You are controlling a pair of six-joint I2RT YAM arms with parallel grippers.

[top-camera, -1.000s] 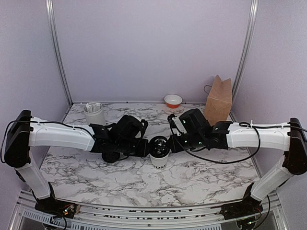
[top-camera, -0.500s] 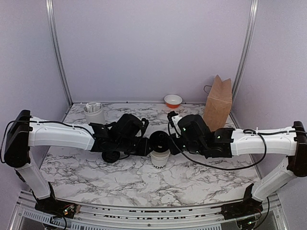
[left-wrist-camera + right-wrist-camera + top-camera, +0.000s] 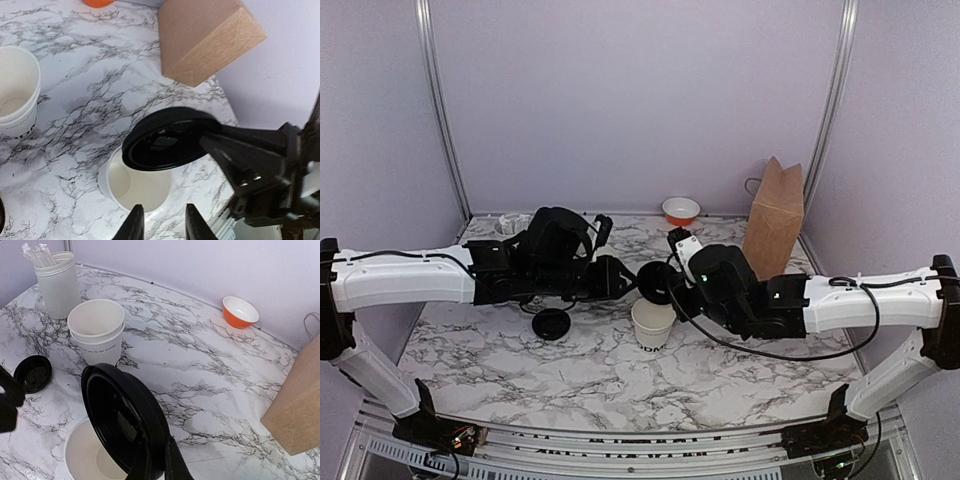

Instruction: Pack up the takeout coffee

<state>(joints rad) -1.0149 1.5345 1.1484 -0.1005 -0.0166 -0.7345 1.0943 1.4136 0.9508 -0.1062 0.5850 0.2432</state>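
Reaching in low from the right side, the right arm is lying almost level over the table (image 3: 520, 375). Its right gripper (image 3: 160, 462) is clenching the rim of the black lid (image 3: 122, 415) and is holding it tilted just above the paper cup (image 3: 653, 325). The lid is covering only part of the cup's open mouth and is not yet sitting on it. The cup is standing upright near the middle of the table, between the two arms.

The left arm is stretching in from the left with its wrist raised. The left gripper (image 3: 162, 225) is hovering near the cup with its fingers apart, grasping nothing.

Behind the cup, a stack of cups (image 3: 96, 332) is standing beside a ribbed white holder (image 3: 57, 285) with packets in it. A second lid (image 3: 33, 373) is lying flat on the table to the left of the cup. An orange bowl (image 3: 241, 311) is sitting by the back wall, and a brown paper bag (image 3: 775, 215) is standing upright in the back right corner.

The table is showing a white marble pattern with dark veins. Pale lilac walls (image 3: 640, 100) and metal posts (image 3: 438, 110) are closing it in.
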